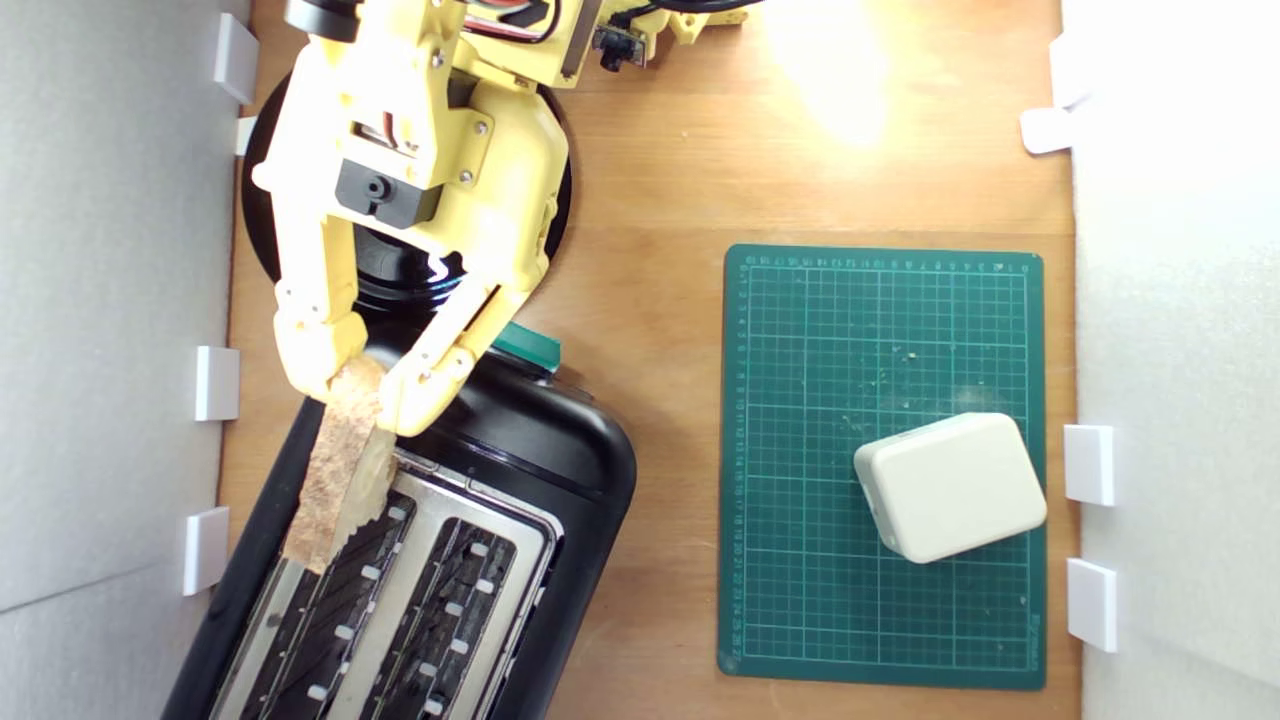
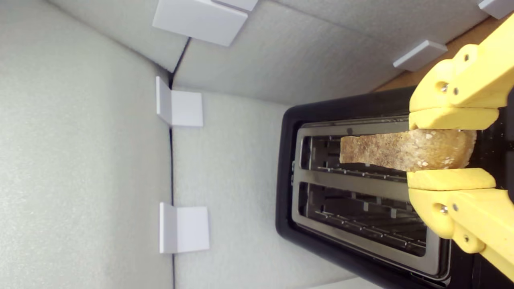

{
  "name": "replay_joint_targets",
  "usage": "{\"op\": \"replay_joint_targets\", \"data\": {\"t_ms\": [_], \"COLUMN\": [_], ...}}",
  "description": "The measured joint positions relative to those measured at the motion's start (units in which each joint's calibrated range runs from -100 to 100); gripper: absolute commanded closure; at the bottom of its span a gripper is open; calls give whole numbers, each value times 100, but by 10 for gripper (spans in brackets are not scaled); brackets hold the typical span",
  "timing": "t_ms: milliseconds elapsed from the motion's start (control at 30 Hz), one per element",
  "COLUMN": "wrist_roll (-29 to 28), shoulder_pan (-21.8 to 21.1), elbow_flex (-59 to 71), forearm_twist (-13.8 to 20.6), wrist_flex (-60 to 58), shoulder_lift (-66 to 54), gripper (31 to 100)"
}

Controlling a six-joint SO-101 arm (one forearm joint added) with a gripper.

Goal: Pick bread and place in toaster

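1. Picked up already: bread (image 1: 340, 460) off the surface, clamped edgewise between the yellow fingers (image 1: 325, 345).
2. Carried over the toaster (image 1: 560, 470), hanging above the slot nearer the exterior view's left; in the wrist view roughly in line with that slot.
3. Not yet lowered in, judging by the whole slice showing.
4. Left: descent, release.

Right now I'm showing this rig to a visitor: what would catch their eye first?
The yellow gripper, clamped on the bread and holding it over the toaster slot nearer the exterior view's left. Next, the green cutting mat at that view's right, with a white block on it.
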Motion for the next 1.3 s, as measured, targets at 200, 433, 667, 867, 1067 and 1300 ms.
{"op": "replay_joint_targets", "data": {"t_ms": [200,433,667,867,1067,1300], "wrist_roll": [5,5,5,5,5,5], "shoulder_pan": [9,92,110,110,110,101], "elbow_flex": [-18,-18,-83,-139,-203,-213], "forearm_twist": [0,-36,-36,-36,-44,-9], "wrist_flex": [-85,-102,-178,-195,-271,-559], "shoulder_lift": [218,328,714,924,1176,1495], "gripper": [782,782,778,776,776,775]}}
